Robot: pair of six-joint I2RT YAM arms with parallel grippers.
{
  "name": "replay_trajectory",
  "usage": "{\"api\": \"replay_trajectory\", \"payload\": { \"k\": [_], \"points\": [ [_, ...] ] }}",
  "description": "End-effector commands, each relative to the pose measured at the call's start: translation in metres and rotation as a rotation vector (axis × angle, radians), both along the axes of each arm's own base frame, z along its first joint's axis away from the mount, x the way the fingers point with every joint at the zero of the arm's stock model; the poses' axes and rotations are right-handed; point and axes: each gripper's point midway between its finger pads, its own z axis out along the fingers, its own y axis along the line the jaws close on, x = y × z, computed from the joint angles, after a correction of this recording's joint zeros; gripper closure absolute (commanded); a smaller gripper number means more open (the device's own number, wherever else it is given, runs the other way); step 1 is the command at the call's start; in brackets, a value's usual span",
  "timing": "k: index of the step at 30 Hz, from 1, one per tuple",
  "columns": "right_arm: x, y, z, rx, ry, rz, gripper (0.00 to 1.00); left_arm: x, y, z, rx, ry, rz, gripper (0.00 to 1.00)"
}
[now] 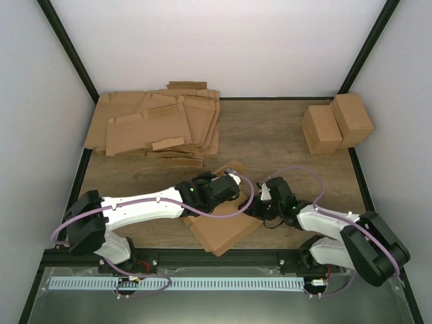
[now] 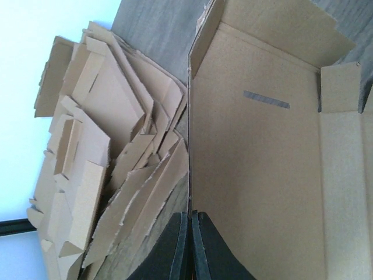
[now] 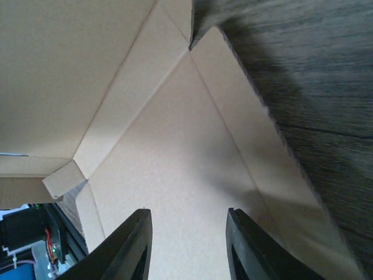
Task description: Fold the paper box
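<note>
Paper box (image 1: 226, 233) sits half-formed at the near middle of the table (image 1: 283, 135), between both arms. Treat it as light, thin cardboard: probably stiff across the panels, bending easily at the creases, denting if you squeeze hard, and likely to slide on the wood. Grab a wall edge or flap close to a crease, not mid-panel. Left gripper (image 2: 190, 221) is pinched closed, apparently on the edge of an upright side wall. Right gripper (image 3: 187, 216) is partly open over the inner panel and holds nothing; can't tell if it touches.

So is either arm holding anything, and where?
The left gripper seems to pinch the paper box by its raised side wall's edge; the right gripper is open, holding nothing.
</note>
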Motion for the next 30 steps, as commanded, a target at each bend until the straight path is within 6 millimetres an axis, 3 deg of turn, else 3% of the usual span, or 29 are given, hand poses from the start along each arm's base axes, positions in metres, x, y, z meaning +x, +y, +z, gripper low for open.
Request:
{"api": "replay_trajectory", "payload": {
  "k": [1, 6, 16, 30],
  "points": [
    [0.005, 0.003, -0.003, 0.007, -0.022, 0.009, 0.66, -0.005, -0.017, -0.005, -0.092, 0.048, -0.026, 0.96],
    [0.003, 0.003, -0.013, -0.006, -0.003, 0.016, 0.71, -0.008, -0.023, -0.013, -0.130, 0.073, -0.036, 0.96],
    [0.000, -0.002, -0.022, -0.027, 0.003, 0.008, 0.72, -0.020, -0.031, -0.030, -0.154, 0.142, -0.033, 0.96],
    [0.006, 0.003, 0.000, 0.038, -0.060, -0.005, 0.71, -0.037, -0.028, -0.046, -0.071, 0.111, -0.016, 0.96]
  ]
}}
